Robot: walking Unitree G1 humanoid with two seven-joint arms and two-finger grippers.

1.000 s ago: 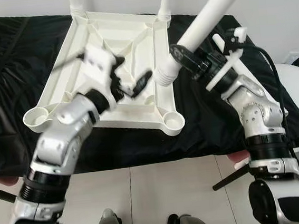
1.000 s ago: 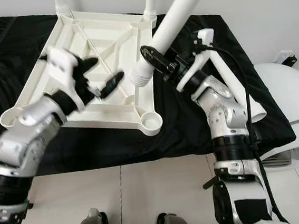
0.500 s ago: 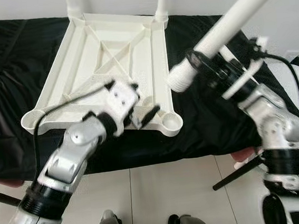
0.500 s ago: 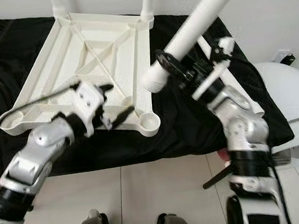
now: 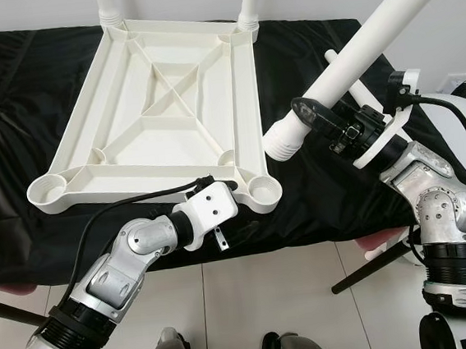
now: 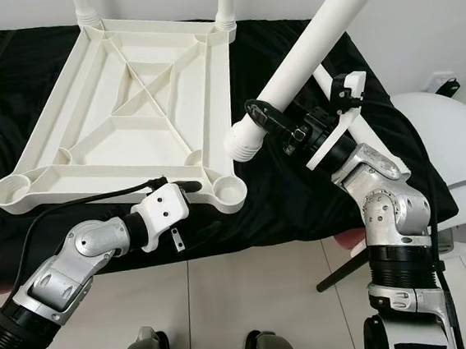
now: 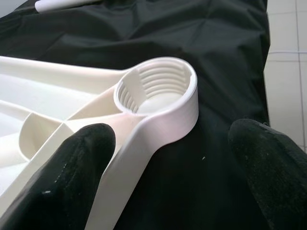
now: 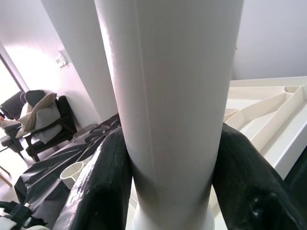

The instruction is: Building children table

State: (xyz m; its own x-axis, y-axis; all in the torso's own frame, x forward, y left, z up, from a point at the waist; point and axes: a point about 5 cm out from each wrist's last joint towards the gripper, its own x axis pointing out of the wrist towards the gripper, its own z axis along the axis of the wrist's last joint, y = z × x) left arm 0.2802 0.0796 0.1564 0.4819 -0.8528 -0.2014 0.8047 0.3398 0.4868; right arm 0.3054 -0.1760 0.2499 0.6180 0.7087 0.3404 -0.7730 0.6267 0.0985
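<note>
Two legs are in, and now the right pincer (image 5: 316, 114) holds a third leg (image 5: 353, 47) to screw into the corner socket (image 5: 265, 191) that the wide-open left pincer (image 5: 232, 234) frames.

Black cloth (image 5: 13, 121) over a surface; pale tiled floor (image 5: 253, 296) below.

Bright, even indoor light; head views sharp, close fingertips blurred

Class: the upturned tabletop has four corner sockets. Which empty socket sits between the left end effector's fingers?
The near right corner socket; the left end effector straddles it, open.
</note>
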